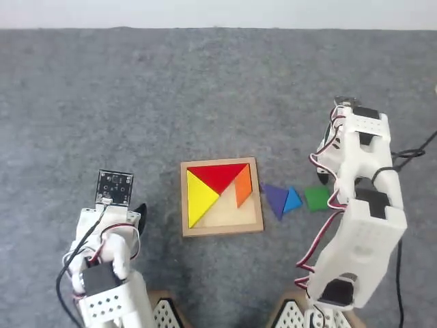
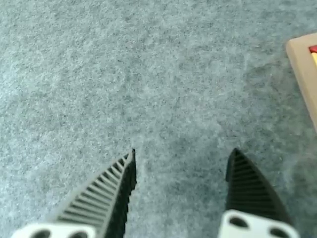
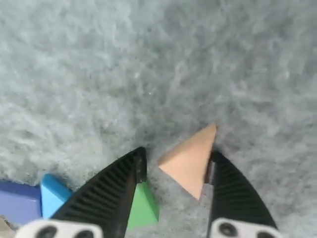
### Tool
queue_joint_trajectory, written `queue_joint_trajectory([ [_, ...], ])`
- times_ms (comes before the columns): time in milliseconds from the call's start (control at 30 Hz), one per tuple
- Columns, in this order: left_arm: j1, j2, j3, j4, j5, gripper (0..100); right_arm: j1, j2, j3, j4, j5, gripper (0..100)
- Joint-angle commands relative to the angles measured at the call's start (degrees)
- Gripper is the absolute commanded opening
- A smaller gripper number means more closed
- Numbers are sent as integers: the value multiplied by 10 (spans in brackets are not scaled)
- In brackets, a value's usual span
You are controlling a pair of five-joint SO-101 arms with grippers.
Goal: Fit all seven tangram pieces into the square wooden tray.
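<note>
The square wooden tray (image 1: pixel 222 230) lies at the table's middle and holds a red triangle (image 1: pixel 218 175), a yellow triangle (image 1: pixel 199 196) and an orange piece (image 1: pixel 243 186). To its right on the carpet lie a purple triangle (image 1: pixel 275 199), a blue triangle (image 1: pixel 293 199) and a green square (image 1: pixel 316 198). My right gripper (image 3: pixel 178 159) stands open around a tan triangle (image 3: pixel 190 161) on the carpet, which touches one finger; the green square (image 3: pixel 143 206) and blue triangle (image 3: pixel 52 193) lie close by. My left gripper (image 2: pixel 181 158) is open over bare carpet left of the tray (image 2: pixel 302 64).
Grey carpet covers the whole table. The right arm's white body (image 1: pixel 362 219) rises over the area right of the loose pieces. Both arm bases stand at the front edge. A white wall runs along the far edge.
</note>
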Motion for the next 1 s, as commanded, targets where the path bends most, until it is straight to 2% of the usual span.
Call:
queue_joint_trajectory([
  [0,0,2,-4,-2,-6,281,6,-9,-14,-11,-5,120],
  [267,0,2,-4,-2,-6,281,-1,-69,-14,22,-6,115],
  [400,0,2,-4,-2,-6,281,-29,-117,-15,54,-11,115],
  [567,0,2,-4,-2,-6,281,-122,-176,-15,117,-18,115],
  [967,0,2,-4,-2,-6,281,-400,-137,-15,106,-200,114],
])
